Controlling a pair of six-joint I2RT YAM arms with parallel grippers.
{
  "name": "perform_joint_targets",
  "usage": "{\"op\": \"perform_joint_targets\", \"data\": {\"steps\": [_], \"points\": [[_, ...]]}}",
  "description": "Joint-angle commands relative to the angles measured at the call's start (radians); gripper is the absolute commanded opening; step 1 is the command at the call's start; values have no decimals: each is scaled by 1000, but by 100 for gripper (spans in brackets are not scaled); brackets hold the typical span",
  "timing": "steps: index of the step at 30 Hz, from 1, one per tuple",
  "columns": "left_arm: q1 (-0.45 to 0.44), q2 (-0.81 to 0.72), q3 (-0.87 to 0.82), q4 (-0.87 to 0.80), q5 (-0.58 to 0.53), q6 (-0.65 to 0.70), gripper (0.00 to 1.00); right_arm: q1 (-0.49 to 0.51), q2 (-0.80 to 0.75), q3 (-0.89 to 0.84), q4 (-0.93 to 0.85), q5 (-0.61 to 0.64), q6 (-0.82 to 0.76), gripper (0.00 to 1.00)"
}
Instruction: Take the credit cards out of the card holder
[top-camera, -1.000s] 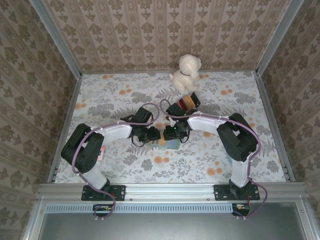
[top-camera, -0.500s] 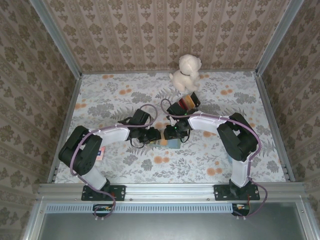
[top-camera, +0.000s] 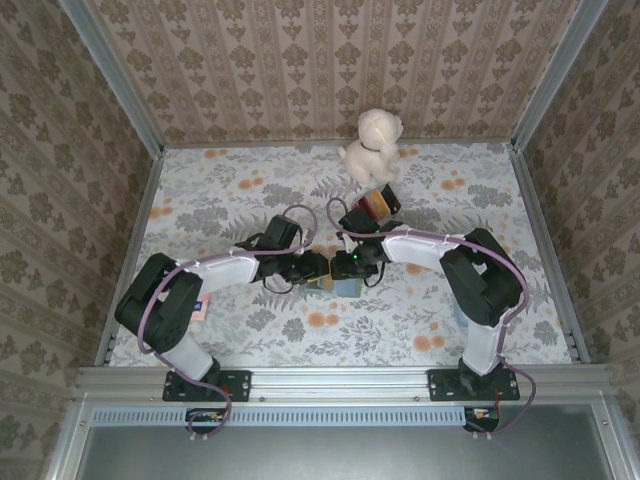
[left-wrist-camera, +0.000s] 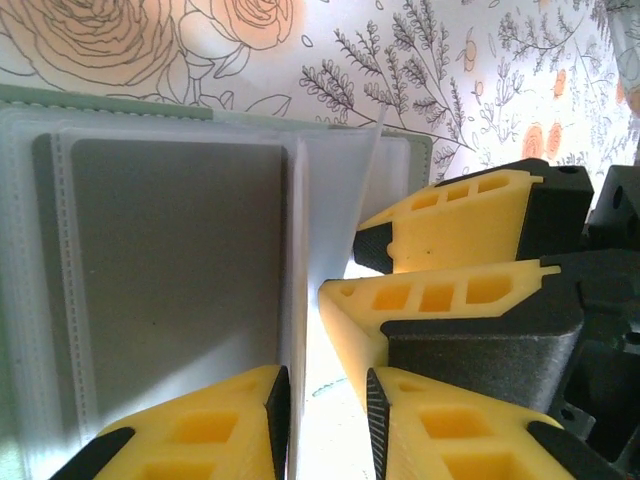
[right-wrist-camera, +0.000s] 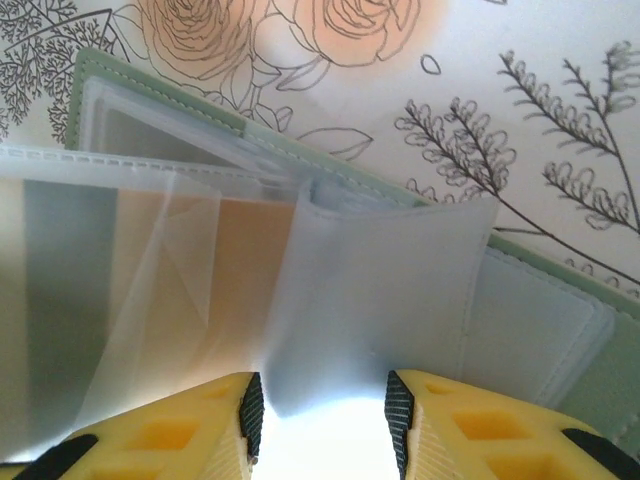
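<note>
Left hand (left-wrist-camera: 325, 425) is part open around a thin clear sleeve page standing up from the open card holder (left-wrist-camera: 170, 290), and at three o'clock of it the right hand (left-wrist-camera: 345, 270) is open at the neighbouring sleeve. On the right wrist camera, the right hand (right-wrist-camera: 322, 420) is open by a frosted sleeve, tan card (right-wrist-camera: 250, 260) behind. From above, the sage-green holder (top-camera: 335, 287) lies on the floral counter (top-camera: 200, 200); stuffed dog (top-camera: 372, 143) at twelve o'clock.

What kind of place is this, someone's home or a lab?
Probably a lab test booth dressed to look homely: wallpapered walls in a metal frame, a floral tabletop, and two bolted arms working a card holder.
</note>
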Motion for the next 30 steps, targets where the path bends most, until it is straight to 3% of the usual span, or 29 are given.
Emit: {"op": "perform_joint_targets", "data": {"steps": [1, 8, 13, 19, 25, 30], "points": [[-6, -26, -5, 25, 15, -11, 30, -9, -65, -37, -23, -2, 34, 44], [-23, -16, 6, 39, 20, -29, 30, -29, -228, -121, -11, 30, 84, 48], [-61, 5, 34, 70, 20, -46, 33, -75, -391, -231, 6, 133, 131, 54], [-103, 59, 79, 106, 30, -56, 48, -156, -537, -335, 49, 142, 179, 57], [-87, 46, 74, 74, -21, -64, 52, -141, -513, -313, 85, 42, 130, 51], [-61, 33, 49, 12, -84, -69, 44, -61, -369, -238, 92, -33, 104, 42]]}}
